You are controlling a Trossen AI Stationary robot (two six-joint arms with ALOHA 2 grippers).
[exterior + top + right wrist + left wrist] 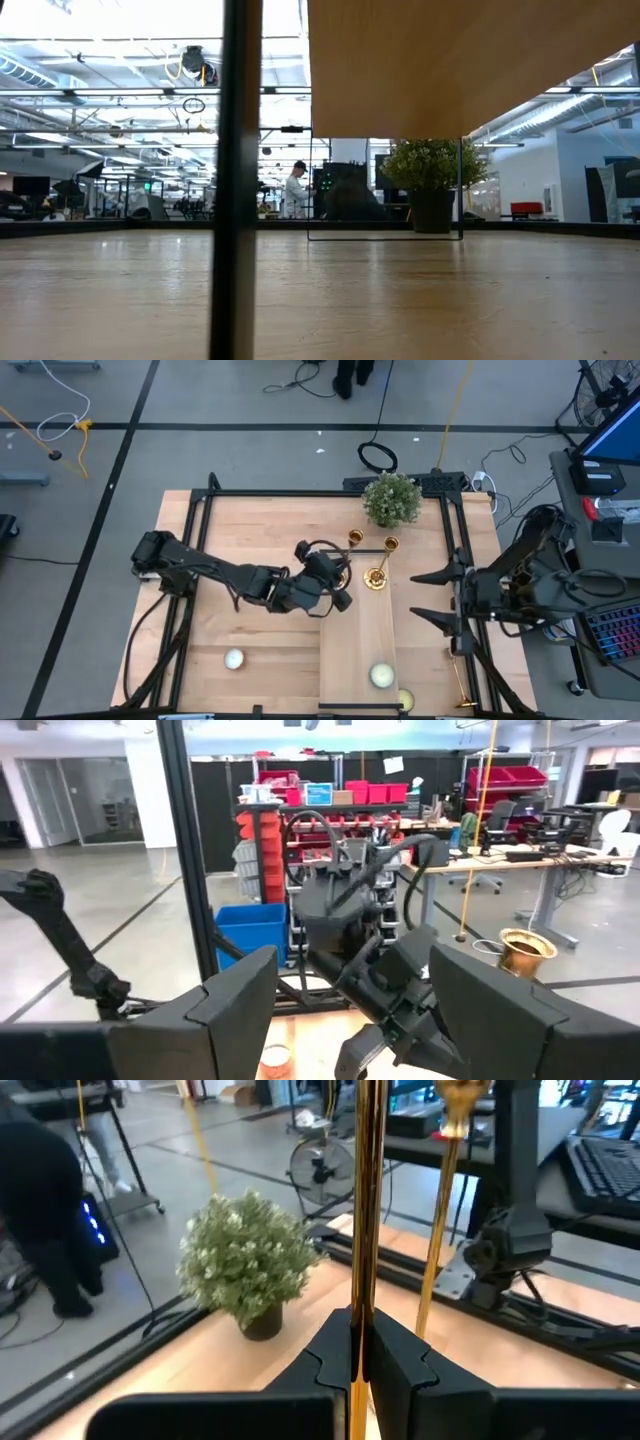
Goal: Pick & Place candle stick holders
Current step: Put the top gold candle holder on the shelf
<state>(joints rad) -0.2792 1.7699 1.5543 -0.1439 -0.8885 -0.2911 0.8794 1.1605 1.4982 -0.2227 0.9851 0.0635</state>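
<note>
Clamped between the left end effector's (357, 1365) dark fingers (405, 1355), one candle stick holder's stem (364, 1200) is standing upright, its round base (376, 580) resting on the lighter wooden board (357, 645) near the desk's (250, 530) centre. At its right, one more candle stick holder is standing just beside it, near the potted plant (390, 498). A third one (462, 678) is lying flat at the desk's 4 o'clock edge. Round pale candles (234, 658) (382, 676) are sitting toward 6 o'clock. The right end effector (430, 595) is waiting at 3 o'clock, fingers spread apart and holding nothing.
</note>
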